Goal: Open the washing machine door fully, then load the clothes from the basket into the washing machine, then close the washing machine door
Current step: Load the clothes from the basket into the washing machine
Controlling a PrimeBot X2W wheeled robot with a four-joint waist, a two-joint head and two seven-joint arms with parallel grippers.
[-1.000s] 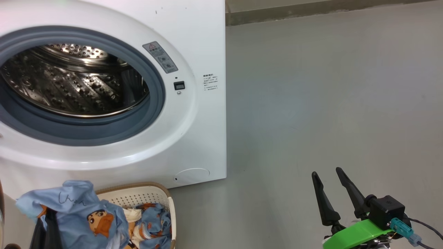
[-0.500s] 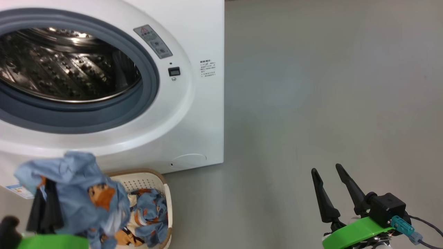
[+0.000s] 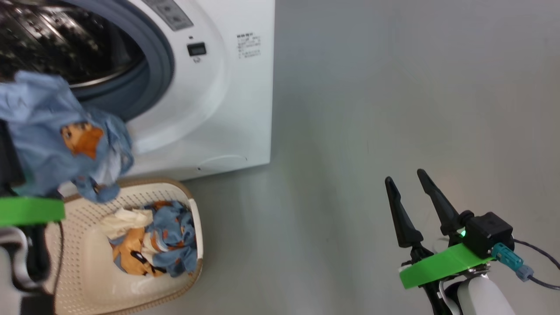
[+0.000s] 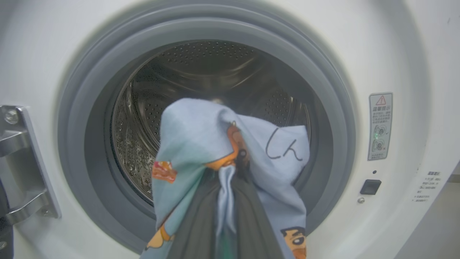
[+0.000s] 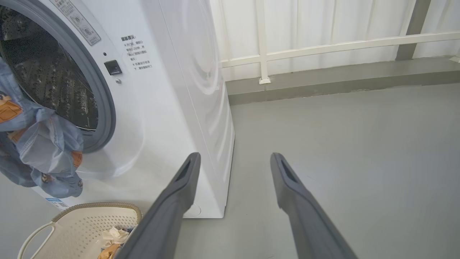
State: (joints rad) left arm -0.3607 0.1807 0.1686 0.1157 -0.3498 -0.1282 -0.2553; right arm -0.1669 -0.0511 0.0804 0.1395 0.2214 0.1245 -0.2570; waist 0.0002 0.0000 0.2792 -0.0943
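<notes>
Left jaws clamped on blue garment [image 3: 48,127] at washing machine [image 3: 227,109] mouth; right jaws spread, empty.

Left gripper [image 4: 230,180] with two long dark fingers pinched on a soft light blue cloth with orange cartoon prints [image 4: 194,136]; right gripper [image 3: 404,176] with two long dark fingers spread wide.
The left gripper is squeezed tight, and the light blue cloth hangs over its fingertips and hides them. In the head view this arm is raised at the left edge, with a bright green band [image 3: 26,210] round its wrist. The right gripper sits low on the right with nothing between its fingers, tips pointing up and a little left. Its wrist has its own green band [image 3: 442,264] and a small black box [image 3: 488,234], with a round white forearm [image 3: 481,297] below.
</notes>
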